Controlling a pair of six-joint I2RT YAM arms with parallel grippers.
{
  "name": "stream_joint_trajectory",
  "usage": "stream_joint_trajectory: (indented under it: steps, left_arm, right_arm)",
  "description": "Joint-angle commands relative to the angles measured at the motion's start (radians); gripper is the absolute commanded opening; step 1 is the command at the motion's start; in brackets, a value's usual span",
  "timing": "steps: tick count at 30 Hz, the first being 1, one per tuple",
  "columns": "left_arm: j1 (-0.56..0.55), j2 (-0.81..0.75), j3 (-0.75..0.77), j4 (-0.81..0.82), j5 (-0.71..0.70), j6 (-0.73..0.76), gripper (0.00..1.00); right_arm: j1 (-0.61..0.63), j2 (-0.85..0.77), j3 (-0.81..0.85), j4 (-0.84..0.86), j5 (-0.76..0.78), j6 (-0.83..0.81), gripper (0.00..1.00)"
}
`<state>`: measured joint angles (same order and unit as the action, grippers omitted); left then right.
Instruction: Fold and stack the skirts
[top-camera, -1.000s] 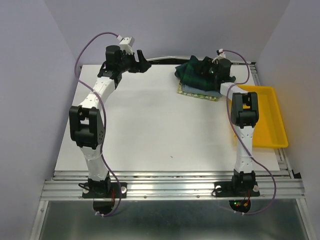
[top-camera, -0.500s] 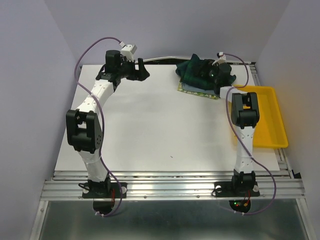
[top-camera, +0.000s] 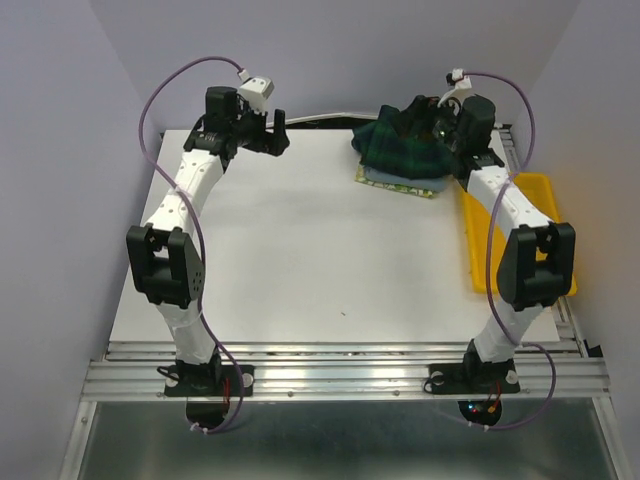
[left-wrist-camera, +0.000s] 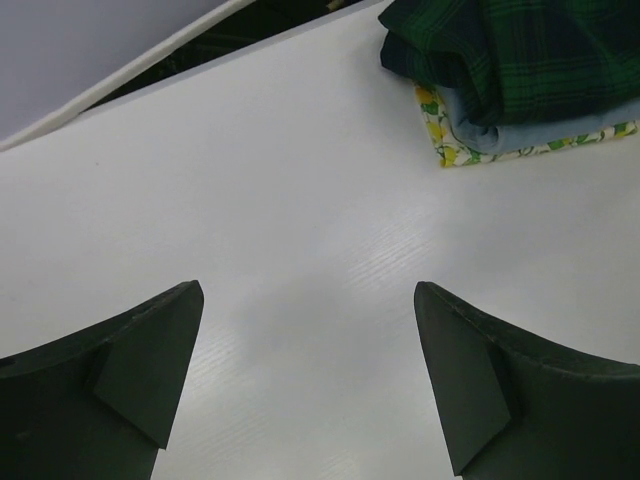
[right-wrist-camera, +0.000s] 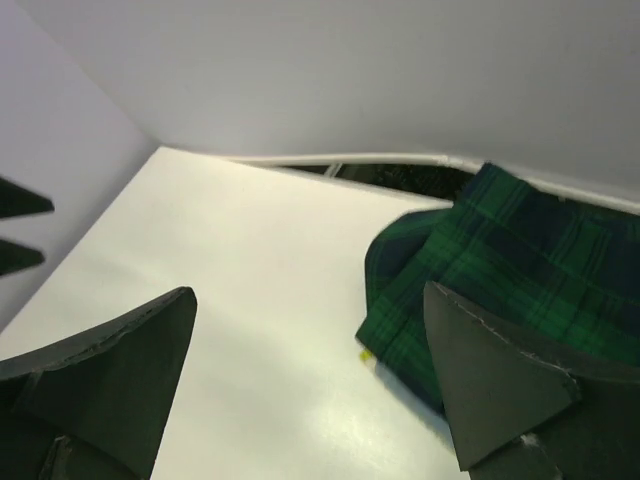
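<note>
Right tool (right-wrist-camera: 310, 298) has risen off the plaid skirt (right-wrist-camera: 500, 250); it and left tool (left-wrist-camera: 308, 292) gape empty.

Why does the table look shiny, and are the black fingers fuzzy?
Left wrist view: light bounces off the table in a pale streak, and the close fingers look slightly soft. Right wrist view: a similar sheen near the plaid skirt. Top view: even light.

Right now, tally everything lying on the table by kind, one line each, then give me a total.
Skirts: 3, in one stack: plaid skirt on top, light blue skirt in the middle, lemon-print skirt at the bottom.
Trays: 1, the yellow tray.
Total: 4.
</note>
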<state>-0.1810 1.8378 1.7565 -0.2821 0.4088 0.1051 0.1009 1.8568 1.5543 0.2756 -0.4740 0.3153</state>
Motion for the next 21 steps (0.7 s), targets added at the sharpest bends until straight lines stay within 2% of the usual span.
stream_joint_trajectory:
  steps: [1, 5, 6, 9, 10, 15, 21]
  left_arm:
    - [0.003, -0.058, 0.011, -0.022, -0.062, 0.099, 0.99]
    - [-0.002, -0.106, -0.08, -0.022, -0.054, 0.143, 0.99]
    - [-0.003, -0.124, -0.133, -0.025, -0.057, 0.151, 0.99]
    - [-0.026, -0.179, -0.245, -0.003, -0.087, 0.18, 0.99]
    - [-0.035, -0.195, -0.331, 0.013, -0.097, 0.183, 0.99]
    - [-0.13, -0.291, -0.587, 0.113, -0.177, 0.203, 0.99]
    - [-0.189, -0.333, -0.704, 0.162, -0.203, 0.16, 0.99]
  right_arm:
    - [0.02, -0.172, -0.202, -0.2, 0.067, -0.113, 1.0]
    - [0.02, -0.333, -0.425, -0.233, 0.141, -0.171, 1.0]
    - [0.02, -0.388, -0.512, -0.239, 0.143, -0.182, 1.0]
    - [0.029, -0.461, -0.626, -0.24, 0.156, -0.208, 1.0]
    - [0.029, -0.5, -0.687, -0.237, 0.158, -0.219, 1.0]
    - [0.029, -0.579, -0.822, -0.228, 0.172, -0.246, 1.0]
    - [0.029, -0.62, -0.882, -0.237, 0.156, -0.246, 1.0]
